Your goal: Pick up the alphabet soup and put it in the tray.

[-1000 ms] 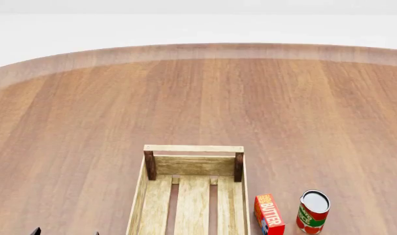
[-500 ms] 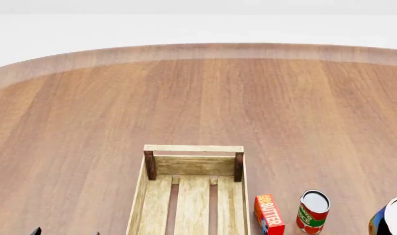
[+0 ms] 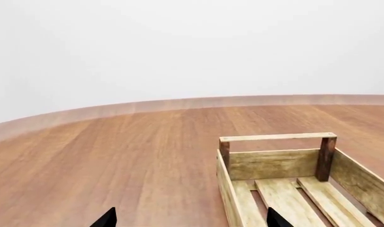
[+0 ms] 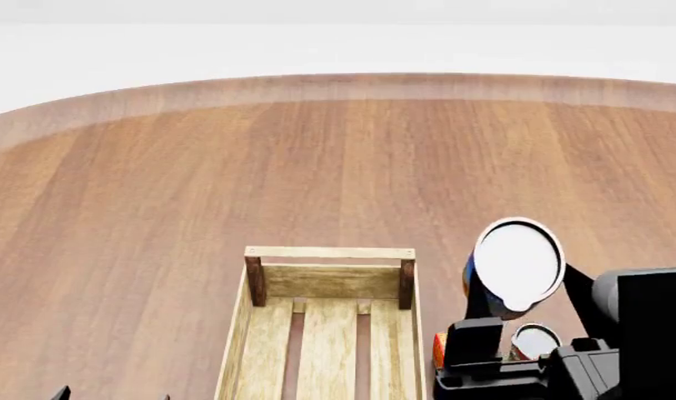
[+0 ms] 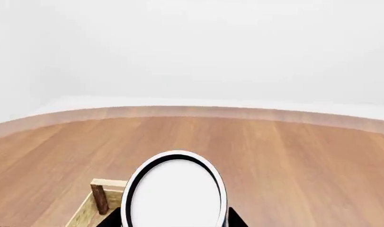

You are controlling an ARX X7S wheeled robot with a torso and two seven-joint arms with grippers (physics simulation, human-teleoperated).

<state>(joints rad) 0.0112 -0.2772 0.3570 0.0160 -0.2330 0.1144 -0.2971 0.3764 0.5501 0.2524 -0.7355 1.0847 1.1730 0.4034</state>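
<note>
Since half a second ago your right arm has swung up and inward, so the soup [image 4: 517, 265] that was only peeking in at the lower right edge of the head view now sits right of centre in it, a little below the middle, its pale top facing the camera. You have it lifted off the worktop [image 4: 315, 167], held in the right hand [image 4: 504, 312], whose dark fingers show on both sides of the can in the right wrist view [image 5: 174, 194]. It hangs just right of the tray [image 4: 328, 329], near the far right corner post, not yet over the slats.

Below the can, the arm covers most of the red and green can [image 4: 534, 340] and all but an orange sliver of the butter box [image 4: 438, 350].

Your left hand [image 3: 186, 220] is low beside the tray's left wall [image 3: 225, 189]; only two dark fingertips show, set wide apart, with nothing between them.

The worktop is straight along the far edge with a rounded left corner, brown wood grain with a paler edge band. Behind it the room is plain white, floor and wall alike.
</note>
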